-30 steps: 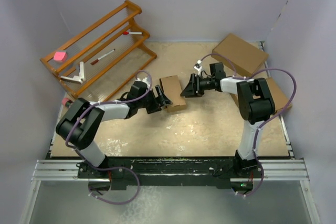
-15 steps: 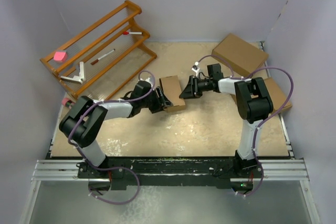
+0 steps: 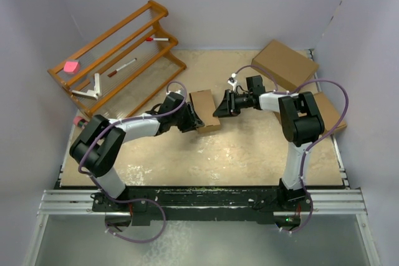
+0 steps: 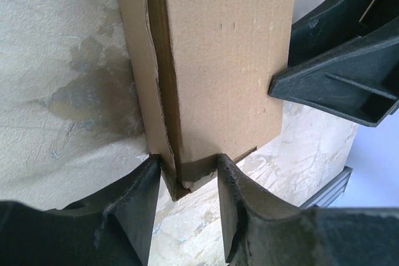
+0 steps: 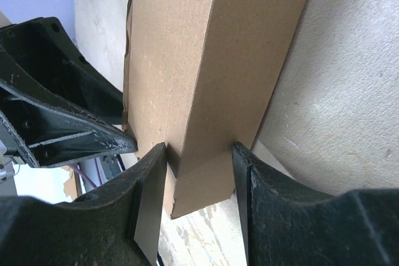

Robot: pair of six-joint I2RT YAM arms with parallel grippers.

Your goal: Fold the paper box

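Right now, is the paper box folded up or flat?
Folded up: the paper box shows a top face and side wall meeting at a crease in both wrist views.

I work in a robotics lab test cell: plain pale walls [image 3: 206,4] box in my speckled tabletop [image 3: 249,147], my arms [image 3: 299,123] bolt onto an aluminium rail [image 3: 199,200], and a wooden rack [image 3: 118,54] holds props.
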